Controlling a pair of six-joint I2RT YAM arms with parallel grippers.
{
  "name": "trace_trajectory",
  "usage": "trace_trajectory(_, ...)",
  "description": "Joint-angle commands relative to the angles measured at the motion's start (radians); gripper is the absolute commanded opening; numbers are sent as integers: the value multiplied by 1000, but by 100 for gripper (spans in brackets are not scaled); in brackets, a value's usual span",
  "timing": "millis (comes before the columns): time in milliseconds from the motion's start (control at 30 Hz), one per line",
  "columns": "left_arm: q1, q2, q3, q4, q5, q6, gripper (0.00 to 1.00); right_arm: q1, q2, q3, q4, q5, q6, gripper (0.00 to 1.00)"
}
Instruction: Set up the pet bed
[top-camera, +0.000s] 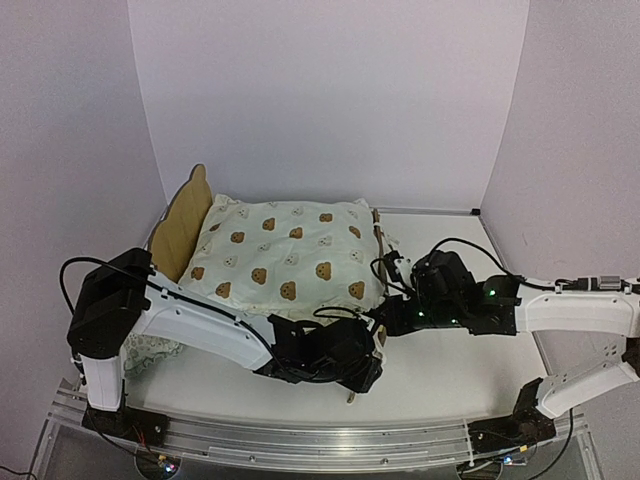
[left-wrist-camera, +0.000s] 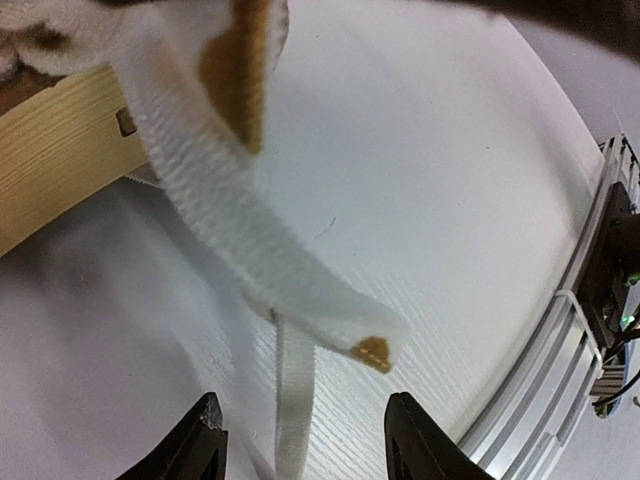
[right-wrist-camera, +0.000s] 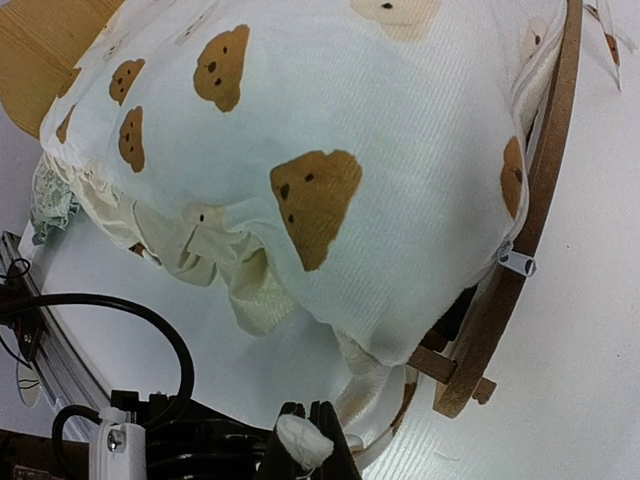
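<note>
Right wrist view: right claw (right-wrist-camera: 306, 436) pinches a white cloth tie (right-wrist-camera: 357, 386), maybe tightening the cream bear-print cover (right-wrist-camera: 330, 120) on the light plywood pet bed (right-wrist-camera: 541, 200); left claw (left-wrist-camera: 305, 425) sits half-open.

1. My left arm (top-camera: 190, 325) and right arm (top-camera: 575, 310) have white links and black joints above the aluminium rail (top-camera: 320, 440).
2. Thin black cables (top-camera: 75, 265) loop above that rail too.
3. My fingertips (left-wrist-camera: 200, 450) are black.

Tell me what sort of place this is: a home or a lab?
Most likely a lab test booth, not a home: plain pale walls box in a white table, with an aluminium rail along its near edge.
</note>
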Motion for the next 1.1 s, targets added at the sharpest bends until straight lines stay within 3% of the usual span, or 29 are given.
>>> trace_trajectory(0,1,36,14,-10,0,17,50,1,-7,50,11,-1,-1,0)
trace_trajectory(333,0,87,30,-8,26,31,40,2,-9,58,6,8,-3,0)
trace_trajectory(533,0,91,15,17,46,34,24,2,-17,62,0,19,-8,0)
trace_trajectory(667,0,86,7,11,34,26,1,1,-24,60,-3,28,-12,0)
trace_trajectory(1067,6,-46,-56,-147,-118,1,0,0,-80,35,-51,234,-91,0)
